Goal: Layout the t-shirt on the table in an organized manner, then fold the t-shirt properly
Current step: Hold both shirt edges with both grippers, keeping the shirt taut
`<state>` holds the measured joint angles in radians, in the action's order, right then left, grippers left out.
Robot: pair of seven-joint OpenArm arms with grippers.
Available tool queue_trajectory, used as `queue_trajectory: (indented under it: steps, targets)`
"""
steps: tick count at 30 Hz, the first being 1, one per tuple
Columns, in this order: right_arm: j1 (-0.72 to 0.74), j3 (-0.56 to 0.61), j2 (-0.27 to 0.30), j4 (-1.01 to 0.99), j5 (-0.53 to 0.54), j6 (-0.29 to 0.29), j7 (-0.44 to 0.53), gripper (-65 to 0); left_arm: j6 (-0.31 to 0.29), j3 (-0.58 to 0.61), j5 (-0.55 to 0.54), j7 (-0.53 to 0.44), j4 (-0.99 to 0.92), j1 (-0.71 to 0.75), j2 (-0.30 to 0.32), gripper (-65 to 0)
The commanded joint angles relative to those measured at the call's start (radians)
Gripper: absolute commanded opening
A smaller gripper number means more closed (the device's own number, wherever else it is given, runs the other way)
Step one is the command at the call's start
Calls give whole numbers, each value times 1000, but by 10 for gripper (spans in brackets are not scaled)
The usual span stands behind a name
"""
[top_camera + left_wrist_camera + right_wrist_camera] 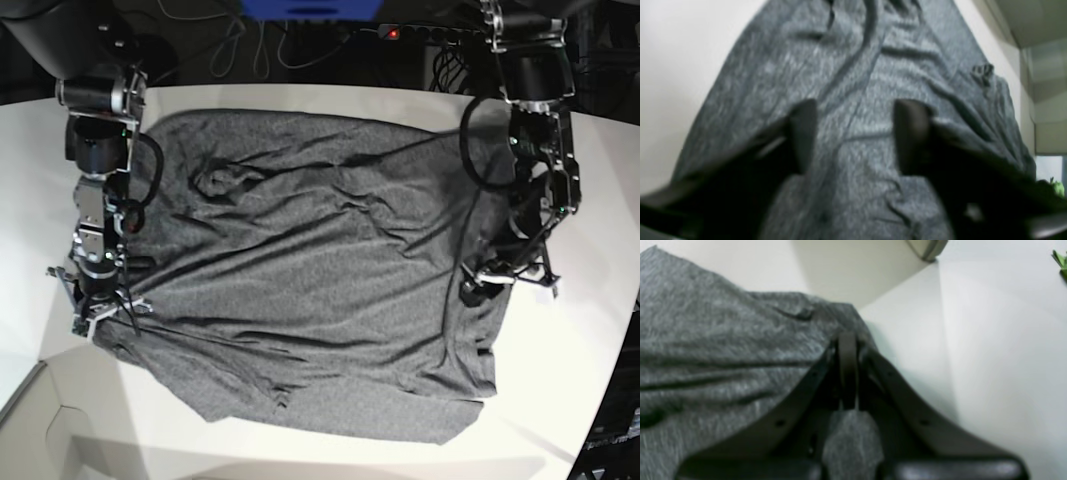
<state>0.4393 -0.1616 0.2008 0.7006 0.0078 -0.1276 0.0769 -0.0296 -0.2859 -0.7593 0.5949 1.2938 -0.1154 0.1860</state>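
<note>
On the white table point(560, 360) lies the shirt point(310, 270). It is dark grey and spread out wide, with its front up. It covers most of the middle of the table. The cloth is not smooth. Long wrinkles run across it, and a small bump of bunched cloth sits near the far left part in the base view. The near edge of the shirt looks folded over in a strip.

The left claw point(855, 133) is at the shirt's edge on the right side of the base view. Its two dark fingers point(805, 133) stand wide apart. Grey cloth shows between them, and nothing is pinched there. The view from that wrist is blurry, so I cannot tell if the fingers touch the cloth. A little dark knot of cloth sits farther off on the shirt in that view.

The right claw point(847, 350) is at the other edge of the shirt, on the left side of the base view. Its fingers are pressed together, and a bit of the shirt's edge is caught between them. The cloth rises up to the tips there, and more grey cloth shows under the claw.

White table shows all around the shirt. Behind the table it is dark, with some cables, a blue thing point(310, 8) and a tiny red light point(394, 33).
</note>
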Motion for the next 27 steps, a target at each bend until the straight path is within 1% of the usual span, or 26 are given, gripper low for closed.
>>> queue_trajectory:
  steps: [1, 2, 3, 4, 12, 14, 18, 20, 25, 27]
  targets:
    - [14, -3, 16, 17, -2, -1, 21, -650, 26, -5, -7, -22, 19, -16, 17, -225]
    - [14, -3, 16, 17, -2, -1, 21, -650, 59, -5, -6, -22, 11, -16, 19, -201]
    - [13, -3, 18, 17, -2, -1, 21, -650, 87, -5, -6, -25, 2, -16, 19, -195]
    - [13, -3, 18, 15, -2, -1, 21, -650, 99, -3, -6, -25, -9, -17, 19, -198]
    - [11, -3, 18, 15, -2, -1, 21, -650, 102, 3, -6, -23, -85, -51, 19, -222]
    - [11, -3, 18, 15, -2, -1, 21, -650, 102, 3, -6, -22, -98, -56, 19, -257]
    - [11, -3, 18, 15, -2, -1, 21, -650, 102, 3, -6, -25, -101, -60, 14, -372]
    - [13, 0, 18, 15, -2, -1, 21, -650, 102, 3, -6, -25, -95, -60, 11, -407]
    - [14, 0, 18, 15, -2, -1, 21, -650, 102, 4, -6, -23, -102, -73, 10, -415]
    - [14, 0, 18, 15, -2, -1, 21, -650, 102, 32, -6, -26, -102, -73, 13, -416]
